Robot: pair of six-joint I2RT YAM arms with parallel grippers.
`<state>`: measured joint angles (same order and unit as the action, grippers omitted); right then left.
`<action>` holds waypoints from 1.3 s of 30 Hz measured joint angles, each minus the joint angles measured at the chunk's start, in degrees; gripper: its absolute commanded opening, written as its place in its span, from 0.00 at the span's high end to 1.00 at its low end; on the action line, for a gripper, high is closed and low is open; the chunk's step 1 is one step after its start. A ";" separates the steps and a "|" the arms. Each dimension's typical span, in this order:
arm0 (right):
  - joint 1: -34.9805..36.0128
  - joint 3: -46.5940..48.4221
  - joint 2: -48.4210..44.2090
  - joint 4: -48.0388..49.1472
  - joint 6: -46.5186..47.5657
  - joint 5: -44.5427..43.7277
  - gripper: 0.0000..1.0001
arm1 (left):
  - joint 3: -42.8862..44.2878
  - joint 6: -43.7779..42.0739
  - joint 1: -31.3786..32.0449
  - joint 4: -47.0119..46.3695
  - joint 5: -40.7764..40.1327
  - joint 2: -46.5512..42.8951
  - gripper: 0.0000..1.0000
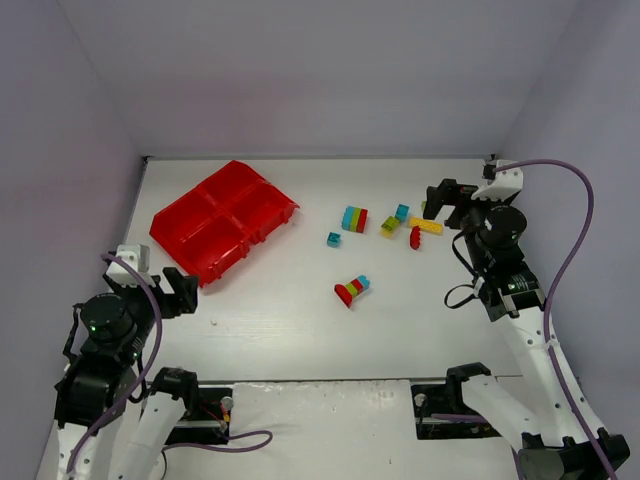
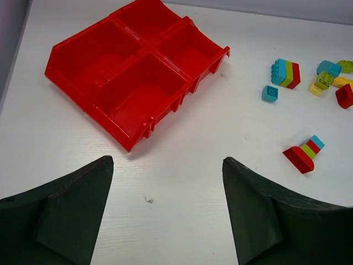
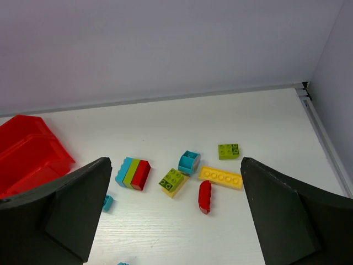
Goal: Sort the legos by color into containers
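Observation:
The red four-compartment tray [image 1: 225, 220] lies at the left back, its compartments empty; it also shows in the left wrist view [image 2: 138, 77]. The legos lie loose right of it: a blue-green-red stack [image 1: 354, 219], a small blue brick [image 1: 333, 239], a red-green-red-blue stack [image 1: 351, 289], and a cluster with a blue brick [image 3: 189, 162], a green-on-yellow pair [image 3: 174, 181], a long yellow plate [image 3: 220, 177], a red piece [image 3: 204, 196] and a green brick [image 3: 228, 150]. My left gripper [image 1: 178, 293] is open and empty, near the tray's front corner. My right gripper [image 1: 445, 203] is open and empty, just right of the cluster.
White walls close the table at the back and both sides. The table's right edge strip [image 3: 322, 132] runs close to my right arm. A purple cable [image 1: 575, 240] loops beside the right arm.

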<state>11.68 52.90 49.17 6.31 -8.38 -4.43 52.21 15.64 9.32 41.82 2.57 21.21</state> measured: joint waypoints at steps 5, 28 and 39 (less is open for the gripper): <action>0.00 0.00 0.00 0.00 -0.15 -0.07 0.00 | 0.20 0.09 0.00 -0.24 1.86 2.93 0.27; 0.00 0.02 12.13 0.24 -3.85 -1.84 0.00 | 21.94 1.97 12.15 -18.12 2.75 58.42 0.26; -0.02 0.02 15.50 0.11 -6.08 -2.14 0.00 | 35.71 3.04 21.16 -22.03 6.88 85.26 0.41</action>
<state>11.66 52.93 64.66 6.42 -14.46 -6.57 87.92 18.68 30.48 19.79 9.45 106.48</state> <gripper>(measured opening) 0.999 0.595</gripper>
